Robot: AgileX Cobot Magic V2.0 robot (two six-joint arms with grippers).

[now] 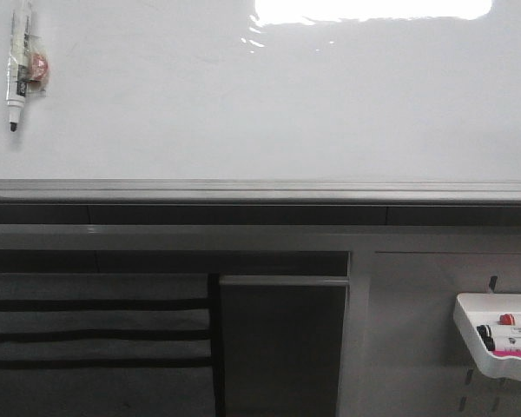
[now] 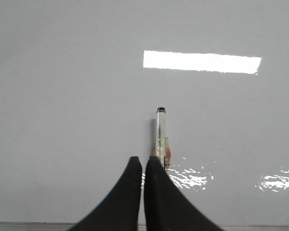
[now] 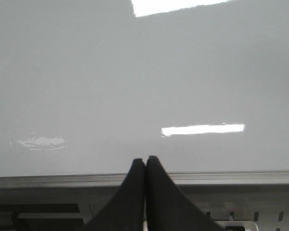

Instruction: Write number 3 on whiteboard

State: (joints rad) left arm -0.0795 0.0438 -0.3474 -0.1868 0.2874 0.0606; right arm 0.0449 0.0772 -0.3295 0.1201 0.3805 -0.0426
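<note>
My left pincer [image 2: 142,166] is clenched, its two black fingers pressed tip to tip with nothing between them, poised in front of the whiteboard [image 1: 269,104]; my right pincer [image 3: 145,164] is likewise clenched and holds nothing, its tips lying over the board's grey metal lower edge [image 3: 62,180] in its wrist view. A marker [image 1: 19,65] hangs on the board's upper left in the front view, tip pointing down, held there by clear wrapping with a small reddish piece beside the barrel; the left wrist view shows the same marker [image 2: 161,137] just beyond my left fingertips, apart from them as far as I can tell. Dark print runs along its barrel but is too small to read. The board's glossy white face carries no stroke that I can make out, so the number 3 is not yet written; bright rectangular glare [image 1: 373,9] from lights sits at its top. Below the board runs a dark band and a grey ledge [image 1: 243,236], then dark slatted panels at left. At lower right a grey perforated panel [image 1: 417,347] carries a white tray [image 1: 473,343] with more markers [image 1: 512,334] lying in it, one with a red cap, one black, and a pink strip beneath
</note>
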